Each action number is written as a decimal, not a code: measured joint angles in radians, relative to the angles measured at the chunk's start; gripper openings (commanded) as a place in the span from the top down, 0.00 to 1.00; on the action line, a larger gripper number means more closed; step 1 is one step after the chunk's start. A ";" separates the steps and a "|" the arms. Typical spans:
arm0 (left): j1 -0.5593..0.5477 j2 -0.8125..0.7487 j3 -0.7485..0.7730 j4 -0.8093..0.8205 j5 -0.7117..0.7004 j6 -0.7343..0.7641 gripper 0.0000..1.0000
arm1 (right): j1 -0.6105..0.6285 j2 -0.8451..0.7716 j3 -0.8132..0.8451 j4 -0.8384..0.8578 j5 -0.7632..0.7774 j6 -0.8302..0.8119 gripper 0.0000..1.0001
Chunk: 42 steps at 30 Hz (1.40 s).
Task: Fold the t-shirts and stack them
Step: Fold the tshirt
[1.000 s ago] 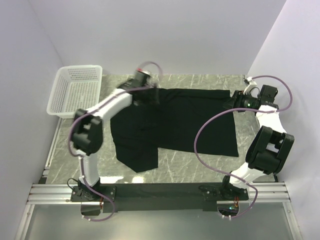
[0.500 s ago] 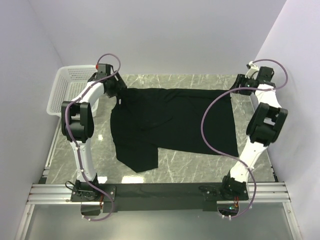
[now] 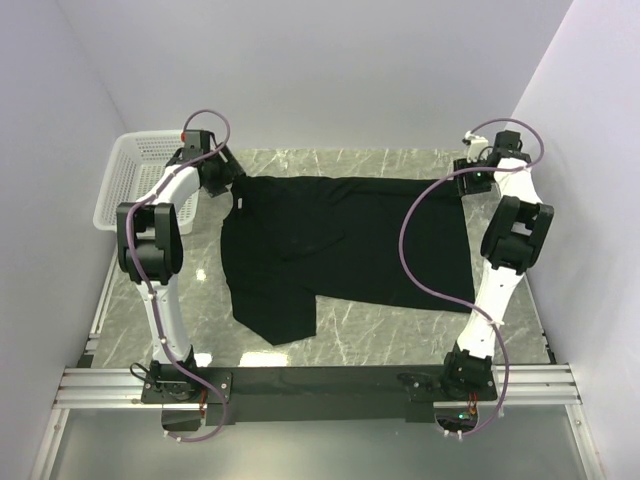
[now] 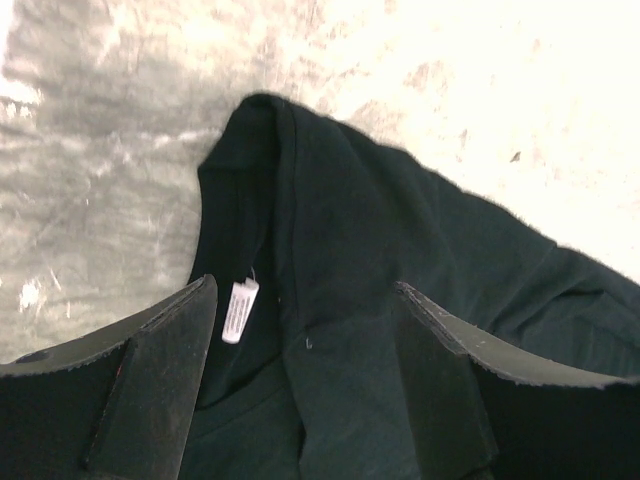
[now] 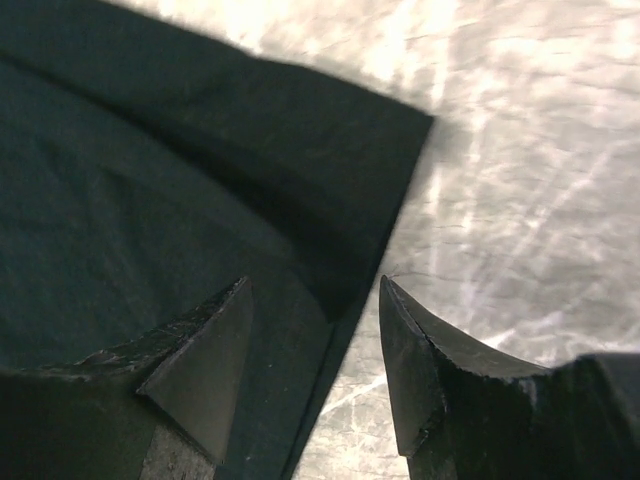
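White neck label (image 4: 238, 311) inside black t-shirt (image 3: 340, 240) — print unreadable.

Black short-sleeved t-shirt (image 3: 350, 245), spread flat and sideways just right of basket (image 3: 112, 190). Collar (image 3: 240, 203) toward basket, small white label (image 4: 238, 311) showing inside it. Hem on side away from basket. One sleeve (image 3: 275, 315) jutting toward near edge.
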 measured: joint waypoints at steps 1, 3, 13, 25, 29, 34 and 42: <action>0.000 -0.004 -0.006 0.000 0.002 0.000 0.25 | 0.005 0.004 0.004 -0.014 0.004 -0.020 0.41; 0.000 -0.009 -0.017 0.002 0.009 0.000 0.25 | 0.014 0.019 0.024 -0.034 0.012 -0.053 0.44; 0.000 -0.013 -0.035 0.008 0.024 0.000 0.26 | 0.035 0.034 0.041 -0.063 0.050 -0.143 0.72; 0.004 -0.013 -0.023 -0.004 0.028 0.000 0.27 | 0.034 -0.035 -0.157 0.016 0.067 -0.256 0.90; 0.005 -0.012 0.001 -0.011 0.037 -0.005 0.30 | 0.034 -0.091 -0.224 0.041 0.073 -0.294 0.90; 0.005 0.014 0.064 -0.016 0.054 -0.021 0.36 | 0.033 -0.097 -0.225 0.072 0.072 -0.300 0.90; 0.005 0.111 0.150 -0.043 0.069 -0.043 0.48 | 0.032 -0.097 -0.225 0.081 0.072 -0.292 0.90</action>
